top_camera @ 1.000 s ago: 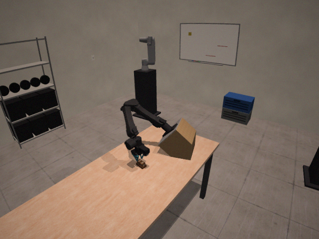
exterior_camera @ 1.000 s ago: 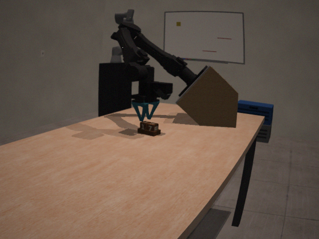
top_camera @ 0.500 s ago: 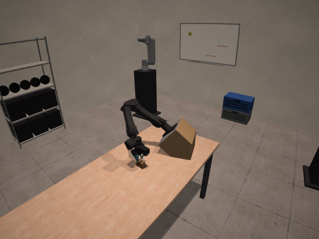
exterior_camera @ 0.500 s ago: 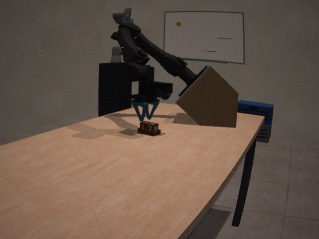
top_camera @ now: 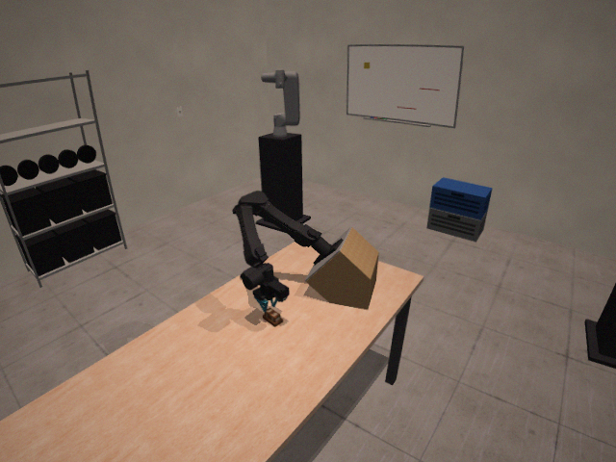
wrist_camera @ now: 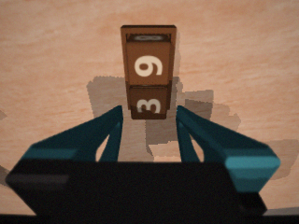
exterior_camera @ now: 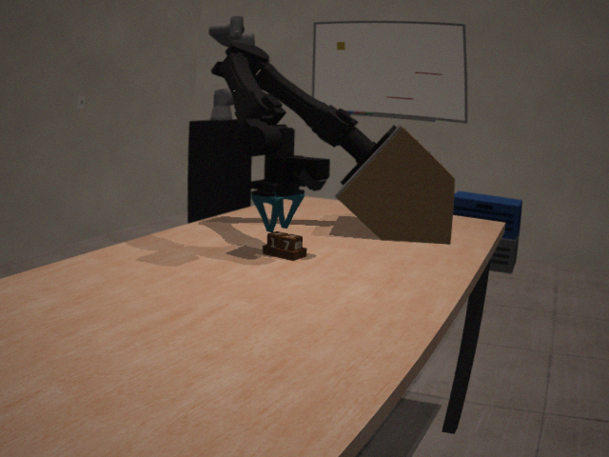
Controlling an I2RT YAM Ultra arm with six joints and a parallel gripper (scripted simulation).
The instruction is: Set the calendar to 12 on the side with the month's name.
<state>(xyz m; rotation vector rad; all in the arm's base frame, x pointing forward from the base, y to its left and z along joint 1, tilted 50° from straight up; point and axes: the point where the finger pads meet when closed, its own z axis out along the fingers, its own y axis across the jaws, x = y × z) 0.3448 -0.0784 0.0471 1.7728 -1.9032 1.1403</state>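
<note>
- We are holding the gripper point(top_camera: 269, 307) point(exterior_camera: 277, 228) point(wrist_camera: 149, 111) over one end of the calendar, its fingers standing partly spread, with nothing between them.
- We are seeing the calendar tray point(top_camera: 274, 323) point(exterior_camera: 284, 253) point(wrist_camera: 124, 51) lying flat on the wooden table point(top_camera: 198, 377) point(exterior_camera: 221, 334) point(wrist_camera: 56, 56), near the wedge-shaped mount point(top_camera: 343, 280) point(exterior_camera: 402, 196) that is carrying our arm point(top_camera: 288, 223) point(exterior_camera: 300, 100).
- We are finding both cubes sitting in the tray, side by side.
- In the exterior view, we are reading an upright 1 on the left cube point(top_camera: 269, 312) point(exterior_camera: 274, 241) point(wrist_camera: 149, 102) and a 7 on the right cube point(top_camera: 274, 317) point(exterior_camera: 290, 242) point(wrist_camera: 149, 64), so that side is showing 17, and the 12 is still wanting.
- From the wrist, we are seeing a sideways 3 on top of the nearer cube and a sideways 9 or 6 on the farther one.
- We are not managing to make out the month's name.
</note>
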